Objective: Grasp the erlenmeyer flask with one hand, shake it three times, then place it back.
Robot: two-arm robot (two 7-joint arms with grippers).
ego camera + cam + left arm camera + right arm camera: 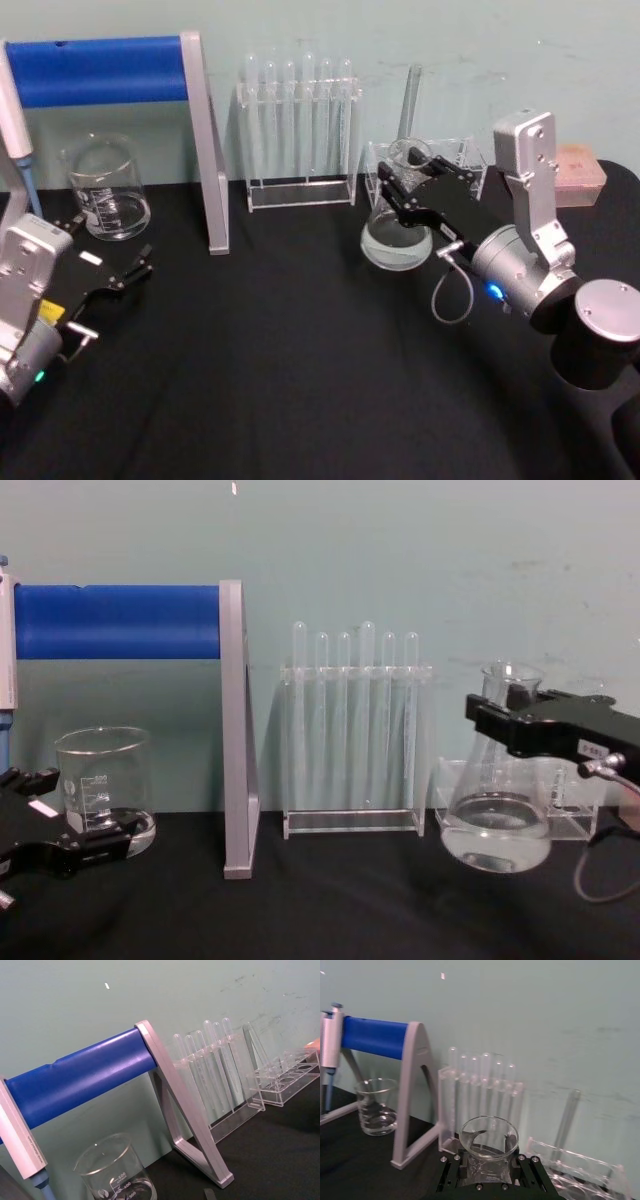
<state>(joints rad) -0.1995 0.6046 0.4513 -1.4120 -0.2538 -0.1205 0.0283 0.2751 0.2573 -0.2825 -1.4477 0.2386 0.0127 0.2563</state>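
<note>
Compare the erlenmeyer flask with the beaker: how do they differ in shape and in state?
Shape: the erlenmeyer flask is conical with a narrow neck; the beaker is a squat, wide-mouthed cylinder. State: the right gripper grips the flask's neck; nothing holds the beaker, the open left gripper near it. Place: the flask is on the robot's right, the beaker on its left. Both are clear glass.

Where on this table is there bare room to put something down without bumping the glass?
The front of the black table, between the open left gripper and the right gripper, is bare. The back is crowded: beaker, pipette stand, test tube rack, and a clear rack behind the erlenmeyer flask, which the right gripper clamps by the neck.
</note>
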